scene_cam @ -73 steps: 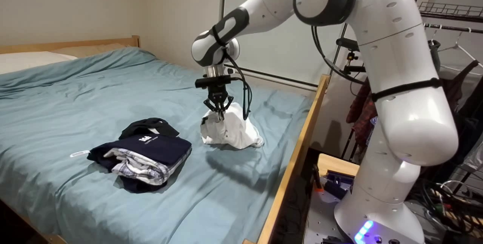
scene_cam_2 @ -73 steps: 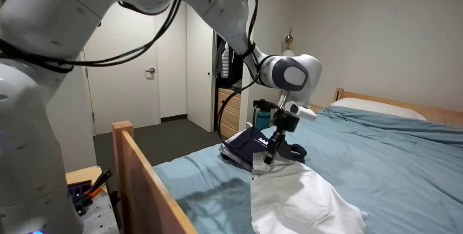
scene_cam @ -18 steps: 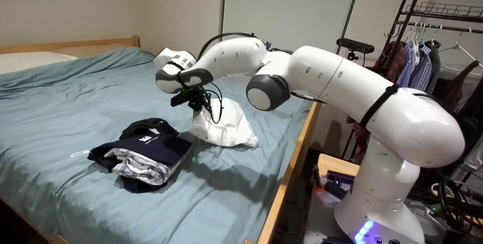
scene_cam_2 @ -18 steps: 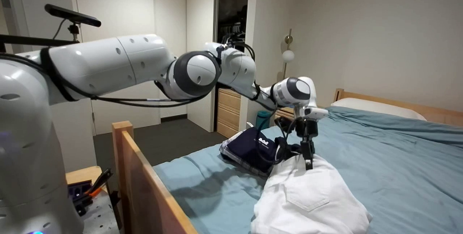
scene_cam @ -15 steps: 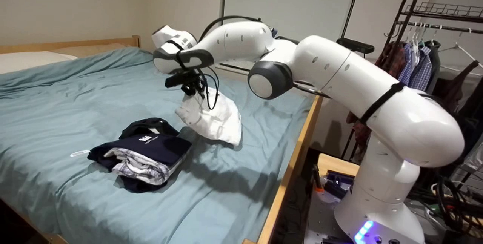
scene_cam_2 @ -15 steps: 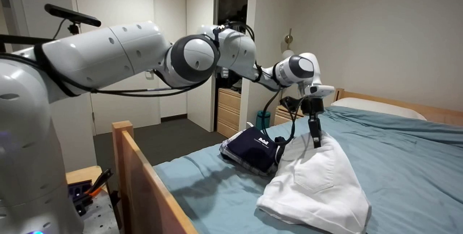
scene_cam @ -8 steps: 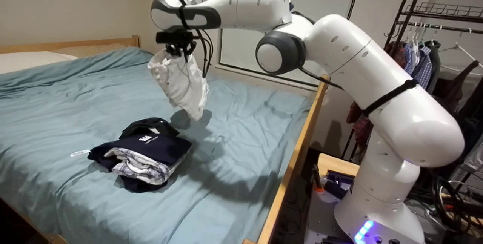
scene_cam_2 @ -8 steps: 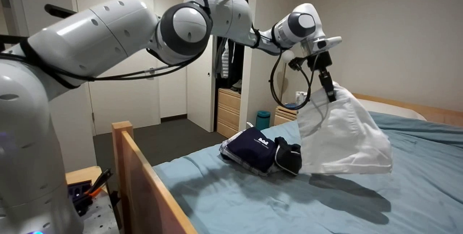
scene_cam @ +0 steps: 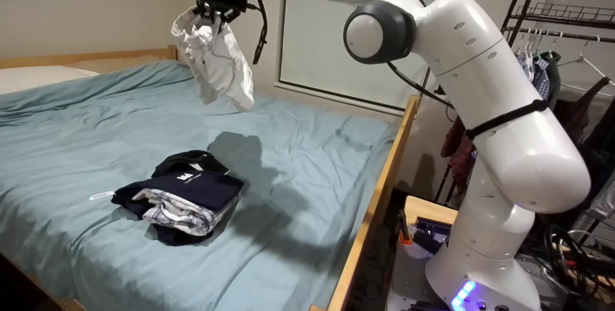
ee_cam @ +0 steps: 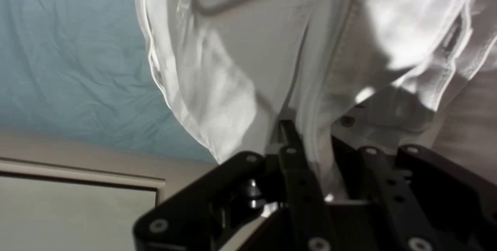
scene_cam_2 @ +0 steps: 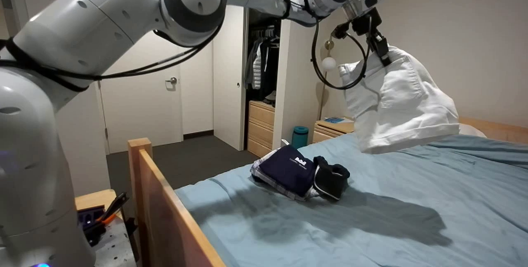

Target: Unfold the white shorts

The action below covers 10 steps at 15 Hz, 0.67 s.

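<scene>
The white shorts (scene_cam: 216,68) hang in the air above the bed, bunched at the top and loose below. They also show in an exterior view (scene_cam_2: 406,102), where a pocket and a straight lower hem can be seen. My gripper (scene_cam: 215,18) is shut on their upper edge, with the fingers (scene_cam_2: 385,58) pointing down and slightly tilted. In the wrist view, a fold of the shorts (ee_cam: 240,49) runs down between the two black fingers (ee_cam: 310,138). The fabric fills much of that view, and part of its far side is hidden.
The bed with a blue sheet (scene_cam: 307,152) lies below. A pile of dark folded clothes (scene_cam: 192,191) sits on it, also in an exterior view (scene_cam_2: 288,172). A wooden bed rail (scene_cam: 372,215) stands between bed and robot base. A wall with a window panel (scene_cam: 346,61) is behind.
My gripper has risen high and moved toward the headboard, lifting the shorts off the bed. They rested on the sheet earlier and now hang free. The dark pile has not moved.
</scene>
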Each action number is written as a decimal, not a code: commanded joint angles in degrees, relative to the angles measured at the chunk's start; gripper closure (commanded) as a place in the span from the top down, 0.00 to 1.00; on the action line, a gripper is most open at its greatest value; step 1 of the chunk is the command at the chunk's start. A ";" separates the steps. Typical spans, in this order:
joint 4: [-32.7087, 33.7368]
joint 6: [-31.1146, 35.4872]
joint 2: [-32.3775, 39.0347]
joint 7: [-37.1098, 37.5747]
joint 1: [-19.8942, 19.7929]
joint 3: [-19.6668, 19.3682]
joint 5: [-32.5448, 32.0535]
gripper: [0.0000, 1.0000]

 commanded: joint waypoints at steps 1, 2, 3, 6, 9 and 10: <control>-13.69 8.96 -3.63 -2.13 -2.53 4.97 7.11 0.03; -17.04 10.06 -3.84 -3.07 -2.88 6.15 9.06 0.03; -8.76 6.26 -0.48 -0.52 -1.76 3.22 5.89 0.11; -14.23 9.12 -0.44 -0.87 -2.27 5.11 7.40 0.11; -14.32 9.13 -0.96 -0.88 -2.23 5.36 7.53 0.11; -14.33 9.13 -1.16 -0.88 -2.25 5.36 7.53 0.11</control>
